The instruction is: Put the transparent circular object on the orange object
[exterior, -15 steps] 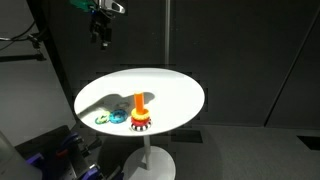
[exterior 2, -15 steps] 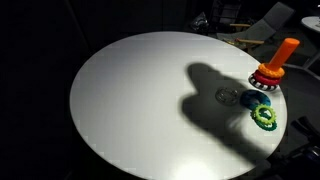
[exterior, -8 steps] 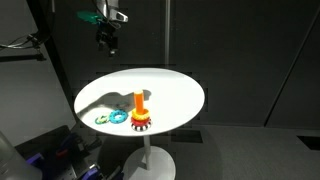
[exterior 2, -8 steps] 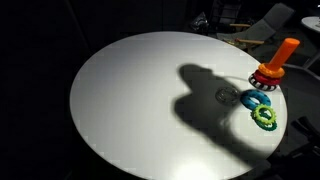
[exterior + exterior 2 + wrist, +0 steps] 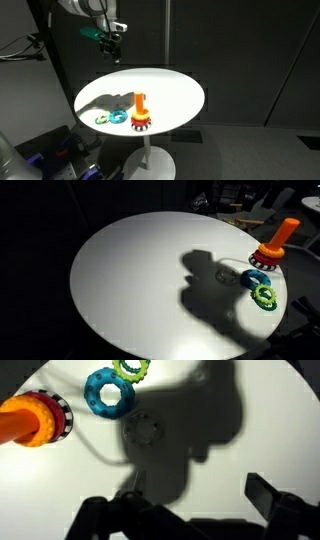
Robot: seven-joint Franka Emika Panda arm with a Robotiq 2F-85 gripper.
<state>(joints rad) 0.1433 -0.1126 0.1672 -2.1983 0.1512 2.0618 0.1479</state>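
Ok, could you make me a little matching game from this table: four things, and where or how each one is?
1 orange peg
2 blue ring
3 clear ring
4 gripper

A lying in the dark shadow
B up above the table, open
C standing on a black-and-white striped base
D between the green ring and that base

Pairs: 1-C, 2-D, 3-A, 4-B

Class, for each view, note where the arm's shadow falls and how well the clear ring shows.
Wrist view: the shadow covers the clear ring, leaving it faint. In an exterior view, likewise on the bright table; in an exterior view, within the shadow, ring too small to tell.
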